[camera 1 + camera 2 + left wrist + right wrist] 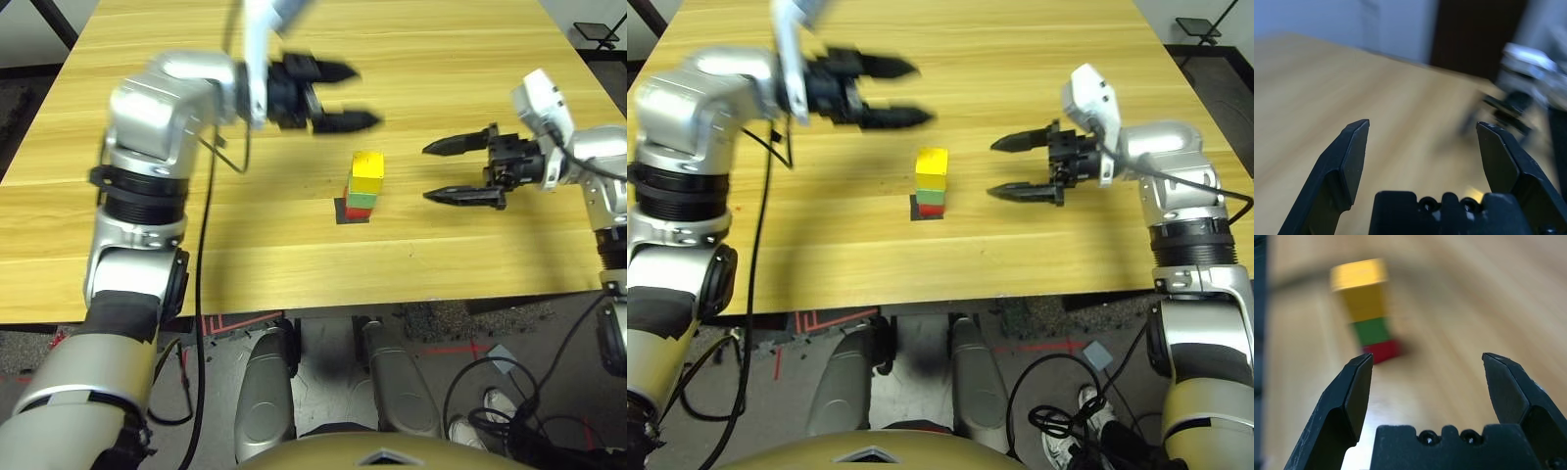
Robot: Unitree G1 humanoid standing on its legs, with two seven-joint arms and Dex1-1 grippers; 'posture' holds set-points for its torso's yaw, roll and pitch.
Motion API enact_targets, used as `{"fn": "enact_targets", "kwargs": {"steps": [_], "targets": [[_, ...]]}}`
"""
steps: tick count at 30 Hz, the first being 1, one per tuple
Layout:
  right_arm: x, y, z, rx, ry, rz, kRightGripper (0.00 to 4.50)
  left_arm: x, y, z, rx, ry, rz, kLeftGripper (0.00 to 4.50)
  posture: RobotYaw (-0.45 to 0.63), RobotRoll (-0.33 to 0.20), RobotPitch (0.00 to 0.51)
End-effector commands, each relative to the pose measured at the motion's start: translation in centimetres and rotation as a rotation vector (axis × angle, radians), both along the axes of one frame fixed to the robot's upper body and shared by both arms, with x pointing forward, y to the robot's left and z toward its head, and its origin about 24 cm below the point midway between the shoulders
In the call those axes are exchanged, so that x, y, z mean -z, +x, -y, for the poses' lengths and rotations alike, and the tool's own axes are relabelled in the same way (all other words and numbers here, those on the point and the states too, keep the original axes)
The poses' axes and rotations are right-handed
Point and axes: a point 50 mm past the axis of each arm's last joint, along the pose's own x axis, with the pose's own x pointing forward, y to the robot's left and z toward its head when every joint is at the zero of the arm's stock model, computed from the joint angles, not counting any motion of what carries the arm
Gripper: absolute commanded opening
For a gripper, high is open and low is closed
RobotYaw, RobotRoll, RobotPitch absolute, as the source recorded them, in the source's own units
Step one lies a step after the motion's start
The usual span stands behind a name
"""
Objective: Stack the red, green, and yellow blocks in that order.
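Observation:
A small tower stands mid-table on a flat black patch (342,212): the red block (359,211) at the bottom, the green block (361,200) on it, the yellow block (367,171) on top. In the right wrist view the same tower shows, yellow block (1360,288) over green block (1371,331) over red block (1381,351). My left gripper (356,96) hovers open, up and to the left of the tower, nothing between its fingers. To the tower's right my right gripper (437,171) stands open, apart from it, pointing at it.
The wooden table (196,235) has bare room all round the tower. Its front edge runs below the tower. A black cable (204,255) hangs from my left arm. Dark floor with cables lies in front of the table, on my side.

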Motion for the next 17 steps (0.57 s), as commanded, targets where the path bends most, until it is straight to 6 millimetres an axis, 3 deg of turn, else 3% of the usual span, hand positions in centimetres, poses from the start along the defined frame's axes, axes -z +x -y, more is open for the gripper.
{"fn": "enact_targets", "kwargs": {"steps": [1,3,9,12,17], "targets": [[1.0,0.8,3.8,0.327,0.131,0.023,4.5,3.3,0.0,-5.2,-0.34,-0.075,-0.033,4.44,0.09,-0.028,0.218],[2.0,1.3,5.8,0.53,0.2,0.061,4.5,6.2,-0.3,-7.4,-0.487,-0.122,-0.053,4.44,0.09,-0.032,0.225],[4.9,1.0,10.0,0.918,0.308,0.106,4.5,12.9,-1.5,-10.1,-0.735,-0.158,-0.054,4.44,0.06,-0.062,0.239],[5.9,0.4,11.3,1.042,0.338,0.133,4.5,15.1,-1.7,-10.2,-0.774,-0.17,-0.069,4.44,0.06,-0.055,0.24],[7.1,-0.2,12.5,1.163,0.362,0.143,4.5,16.6,-1.4,-10.7,-0.838,-0.153,-0.041,4.44,0.04,-0.059,0.237]]}}
